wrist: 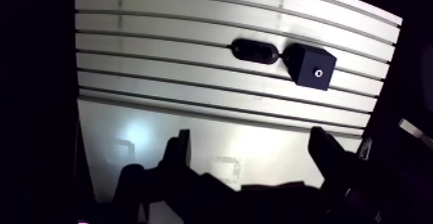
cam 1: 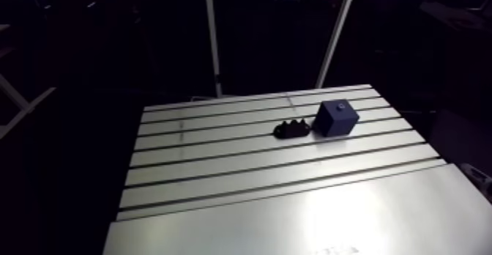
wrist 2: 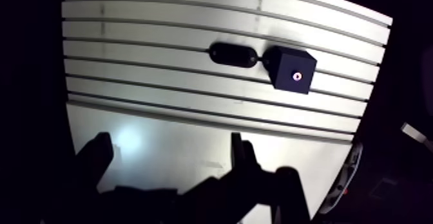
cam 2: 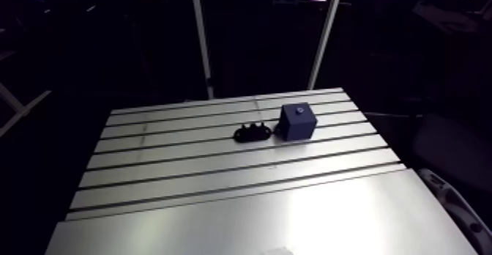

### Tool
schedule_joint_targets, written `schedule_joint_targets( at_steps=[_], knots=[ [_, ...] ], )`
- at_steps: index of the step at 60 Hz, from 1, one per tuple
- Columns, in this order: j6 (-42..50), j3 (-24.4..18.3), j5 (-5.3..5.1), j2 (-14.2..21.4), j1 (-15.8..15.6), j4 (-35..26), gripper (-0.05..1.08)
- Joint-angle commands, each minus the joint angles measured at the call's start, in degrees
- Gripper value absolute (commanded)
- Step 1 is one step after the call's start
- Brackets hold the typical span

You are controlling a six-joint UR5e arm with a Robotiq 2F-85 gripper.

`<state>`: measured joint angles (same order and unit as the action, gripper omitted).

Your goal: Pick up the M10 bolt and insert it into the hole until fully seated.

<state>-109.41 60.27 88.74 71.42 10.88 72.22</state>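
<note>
A slotted aluminium bench [cam 1: 220,171] is seen in the arm view, lit against a dark surround. A dark blue cube-shaped block [cam 1: 336,118] is set on it, right of centre in the upper half of the frame. A small round piece stands up from the block's top face. Just left of the block lies a low black holder [cam 1: 293,129] with three small bumps along its top. Whether the two touch cannot be told. The M10 bolt cannot be singled out with certainty; it may be the small round piece on the block, or among the bumps of that black holder.

In the wrist view the gripper [wrist: 251,138] is held above the smooth, unslotted part of the bench. Its two dark fingers [wrist: 180,152] are spread wide with nothing between them. The block and the holder lie well ahead of the gripper, across several slots, with the block ahead of the right-hand finger. The gripper itself is not seen in the arm view.
</note>
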Motion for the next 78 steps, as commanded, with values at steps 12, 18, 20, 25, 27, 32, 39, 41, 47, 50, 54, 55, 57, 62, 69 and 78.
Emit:
schedule_joint_targets(
  at_steps=[12,18,20,25,27,32,39,41,47,50,54,55,57,62,69,78],
  knots=[
    [-0.1,-0.1,-0.02,0.3,-0.6,-0.8,0.01],
    [-0.1,0.0,0.07,0.3,-0.6,-0.8,0.01],
    [0.0,0.0,0.07,0.3,-0.6,-0.7,0.01],
    [0.2,0.2,0.14,0.5,-0.6,-0.6,0.01],
    [0.2,0.2,0.15,0.6,-0.6,-0.5,0.01],
    [0.2,0.1,0.16,0.7,-0.6,-0.5,0.01],
    [0.3,-0.1,0.07,0.7,-0.8,-0.5,0.01],
    [0.3,0.0,0.14,0.7,-0.9,-0.5,0.01],
    [0.5,0.1,0.31,0.7,-1.0,-0.5,0.01],
    [0.5,0.1,0.58,0.7,-1.0,-0.5,0.01],
    [0.5,0.0,0.60,1.0,-1.0,-0.4,0.01],
    [0.5,0.0,0.60,1.0,-1.0,-0.4,0.01],
    [0.6,0.0,0.52,1.6,-1.0,-0.3,0.01],
    [0.8,0.3,0.51,3.2,-1.0,0.1,0.01],
    [0.8,0.3,0.43,4.8,-1.0,0.0,0.01],
    [0.8,1.5,0.33,6.1,-1.0,0.0,0.01]
  ],
)
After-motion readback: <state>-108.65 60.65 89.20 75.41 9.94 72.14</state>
